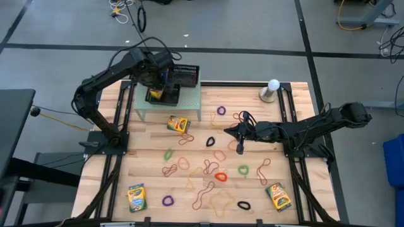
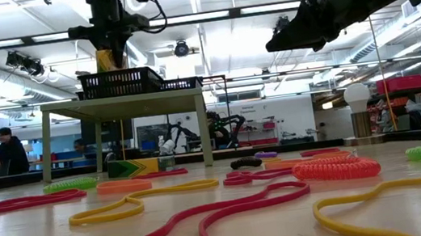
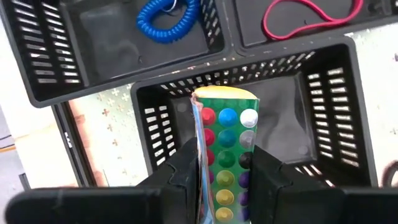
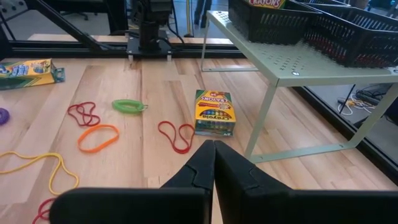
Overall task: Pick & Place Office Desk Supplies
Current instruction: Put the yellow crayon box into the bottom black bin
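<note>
Yellow-and-green crayon box, pinched upright by the left gripper over a black mesh tray at eleven o'clock, apparently for release there. Right gripper, fingers pressed together, waits at table centre.

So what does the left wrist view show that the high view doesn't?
Only the left wrist view shows the trays' contents: a blue coiled band in one, a red band in another. Only the high view shows the whole table, the loose bands, three more crayon boxes and the right claw hanging shut. Both show the left claw gripping a crayon box over a black mesh tray.
</note>
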